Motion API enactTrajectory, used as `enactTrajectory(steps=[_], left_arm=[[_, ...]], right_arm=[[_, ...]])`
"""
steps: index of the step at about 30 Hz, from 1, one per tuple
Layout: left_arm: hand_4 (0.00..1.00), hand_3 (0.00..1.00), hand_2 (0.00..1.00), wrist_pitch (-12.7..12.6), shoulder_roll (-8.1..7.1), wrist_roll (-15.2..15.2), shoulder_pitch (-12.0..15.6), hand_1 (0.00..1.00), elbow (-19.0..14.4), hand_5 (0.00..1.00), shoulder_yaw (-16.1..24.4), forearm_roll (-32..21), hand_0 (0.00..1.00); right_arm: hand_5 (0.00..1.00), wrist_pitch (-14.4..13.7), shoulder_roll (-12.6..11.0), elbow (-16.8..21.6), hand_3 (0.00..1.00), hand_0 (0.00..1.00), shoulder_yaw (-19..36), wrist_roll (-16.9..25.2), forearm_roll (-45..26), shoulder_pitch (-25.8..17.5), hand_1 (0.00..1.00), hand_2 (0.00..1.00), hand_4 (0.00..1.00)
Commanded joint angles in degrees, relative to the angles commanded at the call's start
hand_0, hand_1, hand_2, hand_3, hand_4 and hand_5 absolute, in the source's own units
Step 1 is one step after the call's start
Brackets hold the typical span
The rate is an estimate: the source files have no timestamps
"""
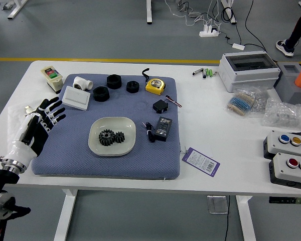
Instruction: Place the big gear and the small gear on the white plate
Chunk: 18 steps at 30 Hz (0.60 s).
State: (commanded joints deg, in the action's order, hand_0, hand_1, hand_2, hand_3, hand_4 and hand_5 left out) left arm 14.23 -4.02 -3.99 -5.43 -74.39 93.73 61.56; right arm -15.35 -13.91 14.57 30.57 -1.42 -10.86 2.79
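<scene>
Blue mat [150, 165] holds the white plate [111, 151], big gear [106, 137] and small gear [119, 137] aboard (side by side!); left hand [38, 126] at left, fingers spread.

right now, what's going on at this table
Nothing is being handled at the moment. The big gear and the small gear both lie on the white plate, side by side, so the placing looks done. The robot's left hand hovers over the left part of the blue mat, fingers spread and holding nothing. The right hand is out of view.
</scene>
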Motion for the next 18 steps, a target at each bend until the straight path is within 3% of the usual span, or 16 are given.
enactTrajectory(steps=[18], left_arm=[[0.869,0.857,0.936,0.5,-0.05,0.1,0.0,0.884,-0.6,0.841,0.8,0.2,0.857]], right_arm=[[0.657,0.0,0.0,0.0,0.565,0.71,-0.1,0.1,-0.1,0.0,0.715,0.748,0.795]])
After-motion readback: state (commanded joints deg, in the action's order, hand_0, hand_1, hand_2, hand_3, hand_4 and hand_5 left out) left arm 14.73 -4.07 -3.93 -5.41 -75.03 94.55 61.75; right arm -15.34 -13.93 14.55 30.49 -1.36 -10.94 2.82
